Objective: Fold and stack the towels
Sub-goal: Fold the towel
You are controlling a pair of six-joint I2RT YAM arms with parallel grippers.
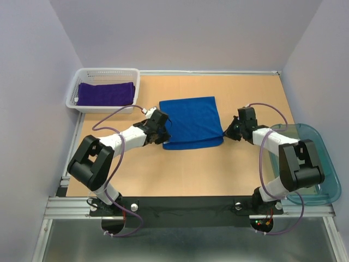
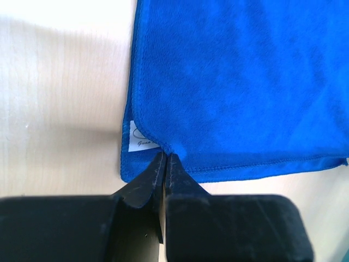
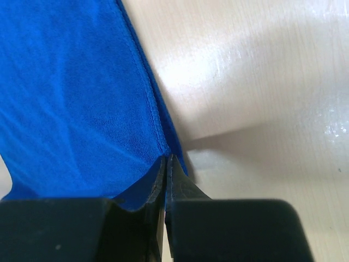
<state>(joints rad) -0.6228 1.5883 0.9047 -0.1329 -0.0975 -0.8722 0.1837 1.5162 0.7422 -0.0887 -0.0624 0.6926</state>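
One blue towel [image 1: 191,121] lying crosswise; left tool [image 2: 165,159], right tool [image 3: 166,160] pinching.

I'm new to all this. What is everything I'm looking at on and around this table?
blue towel: one, bright blue, lying mid-table
label: one, white, on the blue towel's corner by the left hand
purple towel: one, dark purple, folded inside the basket
basket: one, white, far left corner
tub: one, see-through teal, near right edge
table: one, light wood
arms: two, white and black, bases at the near edge
left hand: one, black, shut on the blue towel's near left corner
right hand: one, black, shut on the blue towel's near right corner
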